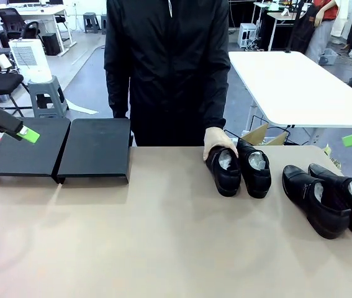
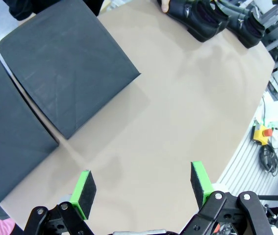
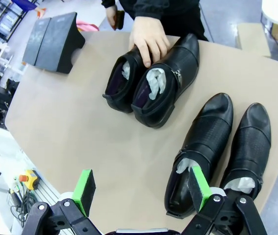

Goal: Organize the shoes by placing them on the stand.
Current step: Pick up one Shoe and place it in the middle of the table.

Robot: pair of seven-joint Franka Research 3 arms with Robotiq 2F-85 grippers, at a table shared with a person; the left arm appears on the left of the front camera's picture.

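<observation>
Front view: four glossy black, round-toed shoes (image 1: 324, 217), white-stuffed inside.

The left gripper (image 2: 141, 188) and the right gripper (image 3: 141, 188) are alike: black linked bars joined by round silver pivot pins (image 2: 218, 196), each finger ending in a bright green pad (image 2: 84, 192) with a dark rubbery inner face. The person wears a black, faintly shiny zip-front jacket (image 1: 169, 62) with long sleeves (image 1: 216, 93) that reach to the wrists, the cuffs plain.
</observation>
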